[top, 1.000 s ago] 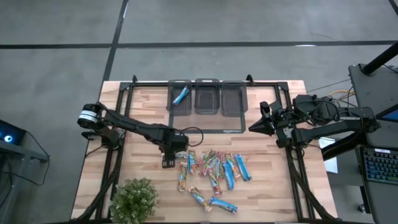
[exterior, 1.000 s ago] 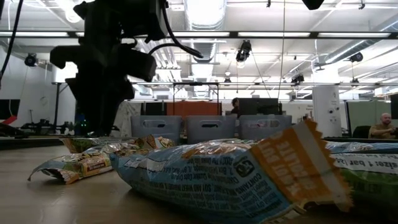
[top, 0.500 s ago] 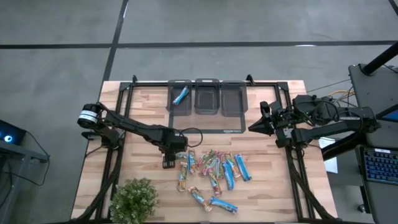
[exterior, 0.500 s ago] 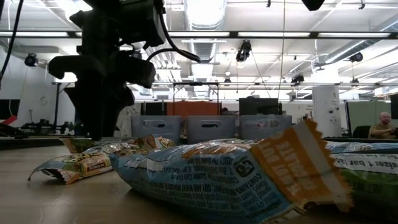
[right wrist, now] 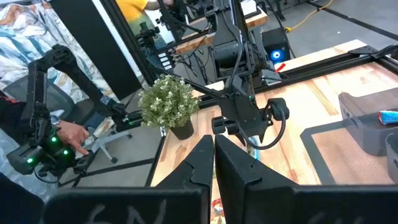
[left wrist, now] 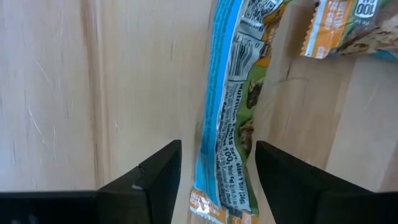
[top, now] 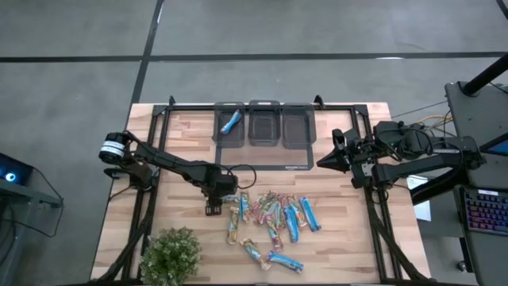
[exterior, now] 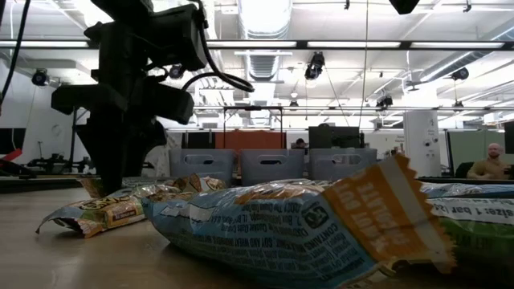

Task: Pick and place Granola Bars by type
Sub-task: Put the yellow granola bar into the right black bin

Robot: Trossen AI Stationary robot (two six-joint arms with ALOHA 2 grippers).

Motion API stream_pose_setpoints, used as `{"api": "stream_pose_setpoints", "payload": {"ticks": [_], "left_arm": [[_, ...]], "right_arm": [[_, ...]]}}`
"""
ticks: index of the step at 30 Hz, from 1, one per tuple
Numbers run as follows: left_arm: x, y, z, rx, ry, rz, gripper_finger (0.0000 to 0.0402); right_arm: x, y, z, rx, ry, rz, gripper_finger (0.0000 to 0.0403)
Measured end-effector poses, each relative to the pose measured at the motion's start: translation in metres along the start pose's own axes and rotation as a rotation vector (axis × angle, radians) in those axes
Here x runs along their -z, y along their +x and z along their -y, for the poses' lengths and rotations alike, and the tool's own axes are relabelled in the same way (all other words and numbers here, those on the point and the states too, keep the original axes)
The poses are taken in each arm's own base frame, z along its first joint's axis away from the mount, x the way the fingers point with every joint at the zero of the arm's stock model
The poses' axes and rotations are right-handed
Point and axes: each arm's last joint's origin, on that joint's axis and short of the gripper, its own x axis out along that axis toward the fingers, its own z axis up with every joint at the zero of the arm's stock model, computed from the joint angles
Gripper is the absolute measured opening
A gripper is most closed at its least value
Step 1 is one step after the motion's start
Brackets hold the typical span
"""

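Lowered left tool [left wrist: 217,171] now straddles a granola bar [left wrist: 231,118], fingers apart.

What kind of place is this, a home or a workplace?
Probably a robotics lab or workshop: two arms are mounted at a wooden table, industrial ceiling lights and ducts run above an open hall, and a keyboard sits at a workstation beside it.

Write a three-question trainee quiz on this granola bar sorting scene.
1. True or false: the left tool is open with a blue-edged bar between its fingers.
2. How many of the three bins hold a bar? A) none B) one C) all
3. Fill in: the right tool hangs over the table's ____ side, away from the pile of bars.

Key: 1 true; 2 B, one blue bar in the leftmost bin; 3 right.
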Motion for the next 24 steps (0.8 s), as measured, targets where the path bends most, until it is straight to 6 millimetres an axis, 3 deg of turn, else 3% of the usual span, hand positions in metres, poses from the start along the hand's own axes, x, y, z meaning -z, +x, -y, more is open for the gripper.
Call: {"api": "stream_pose_setpoints", "payload": {"ticks": [24], "left_arm": [[0.0029,0.003,-0.0008,0.002,0.007,-0.01,0.0188]], "right_arm": [[0.0008,0.0,0.0006,0.009,-0.006,-0.005,0.0008]]}}
